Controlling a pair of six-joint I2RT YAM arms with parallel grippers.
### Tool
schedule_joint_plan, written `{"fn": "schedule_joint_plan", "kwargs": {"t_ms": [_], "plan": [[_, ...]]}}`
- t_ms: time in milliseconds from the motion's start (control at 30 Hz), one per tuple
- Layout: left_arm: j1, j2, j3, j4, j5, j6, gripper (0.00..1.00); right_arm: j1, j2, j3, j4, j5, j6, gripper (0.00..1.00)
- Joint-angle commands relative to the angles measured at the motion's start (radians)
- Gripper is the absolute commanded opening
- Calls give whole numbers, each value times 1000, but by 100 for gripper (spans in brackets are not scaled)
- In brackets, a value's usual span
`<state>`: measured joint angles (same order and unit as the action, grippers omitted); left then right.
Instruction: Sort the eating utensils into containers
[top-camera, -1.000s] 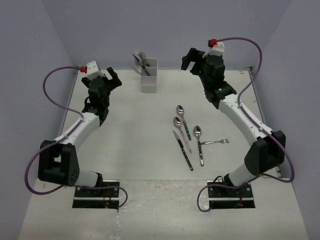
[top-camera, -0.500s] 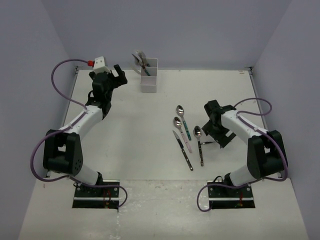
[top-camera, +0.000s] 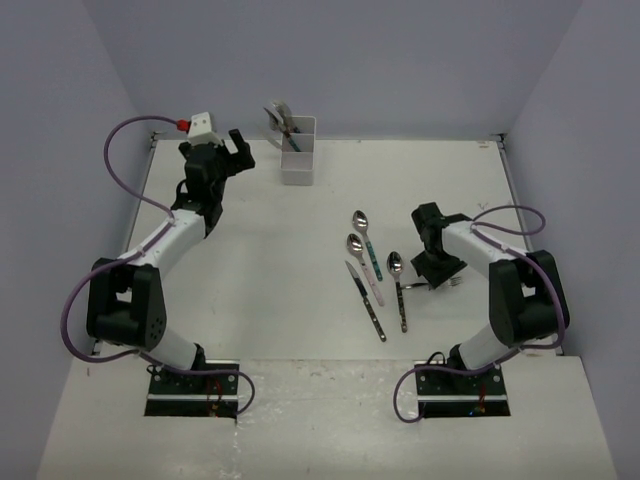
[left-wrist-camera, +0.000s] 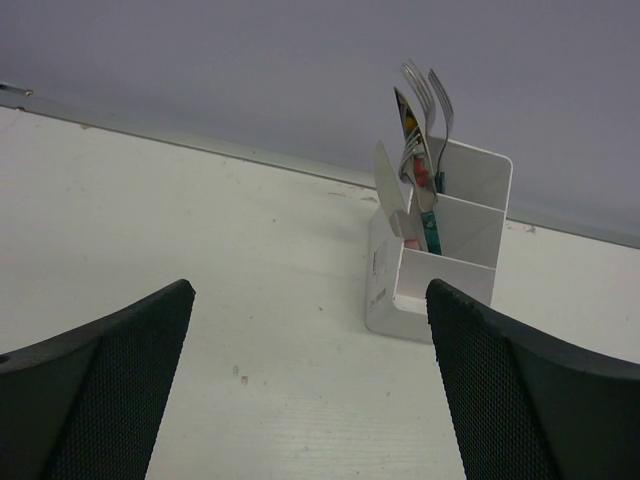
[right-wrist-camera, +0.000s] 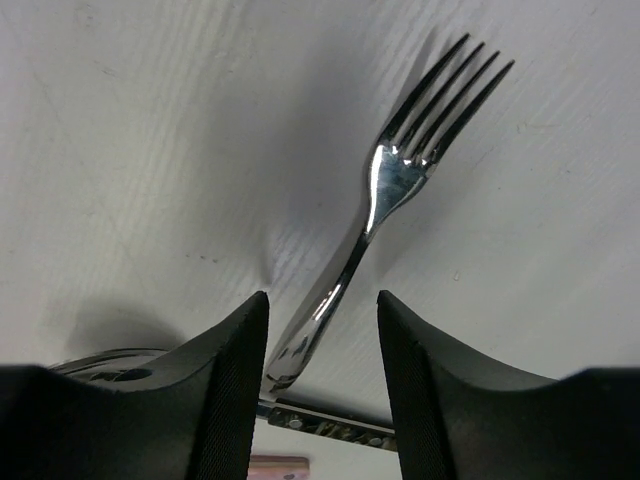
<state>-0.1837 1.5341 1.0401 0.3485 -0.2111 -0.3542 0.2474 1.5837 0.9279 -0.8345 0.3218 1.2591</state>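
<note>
A silver fork (right-wrist-camera: 390, 180) lies flat on the table, its handle running between the fingers of my right gripper (right-wrist-camera: 322, 310). The jaws stand either side of the handle with a gap on each side, so the gripper is open. From above, the right gripper (top-camera: 437, 270) sits low over the fork (top-camera: 412, 286). Three spoons (top-camera: 360, 218) (top-camera: 354, 243) (top-camera: 395, 263) and a black-handled knife (top-camera: 366, 302) lie left of it. The white container (top-camera: 299, 152) (left-wrist-camera: 440, 250) at the back holds forks (left-wrist-camera: 428, 95) and other utensils. My left gripper (top-camera: 238, 150) (left-wrist-camera: 310, 300) hangs open and empty, facing it.
Beside the right fingers are a spoon bowl (right-wrist-camera: 100, 362) and a patterned handle (right-wrist-camera: 330, 425). The table's back edge meets the wall just behind the container. Purple cables loop off both arms.
My right arm swung down from the back to the fork, and its jaws have narrowed around the handle. The left arm shifted slightly toward the middle, then held still.
</note>
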Motion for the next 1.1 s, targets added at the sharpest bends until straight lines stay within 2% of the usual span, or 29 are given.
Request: {"fn": "schedule_joint_plan", "kwargs": {"t_ms": [0,67,133,300,400,567,667,767,867,900,933,1067], "plan": [[6,8,46,3,-14,37,99,-3,-51,-46,-5,10,77,49],[6,8,52,1,-28,41,99,-3,-56,-51,-14,0,82,49],[6,6,55,1,-42,54,100,-3,-54,-47,-52,-7,109,55],[6,11,66,37,-31,47,100,-2,-41,-25,-58,-12,151,55],[6,32,113,14,-22,70,100,-2,-33,-24,-51,-7,196,51],[6,57,204,-28,-126,190,100,19,-77,-75,-37,6,313,41],[6,83,260,-39,-163,248,100,99,-62,-52,-95,43,443,37],[6,98,302,-48,-200,291,100,134,-9,-8,-168,80,483,35],[6,97,311,-51,-231,320,100,147,-8,8,-169,85,490,26],[6,86,308,-46,-237,327,100,148,-20,-18,-151,85,482,13],[6,83,298,-40,-250,334,100,148,-36,-35,-134,85,476,10],[6,61,285,-26,-272,350,100,147,-93,-98,-84,63,470,10]]}}
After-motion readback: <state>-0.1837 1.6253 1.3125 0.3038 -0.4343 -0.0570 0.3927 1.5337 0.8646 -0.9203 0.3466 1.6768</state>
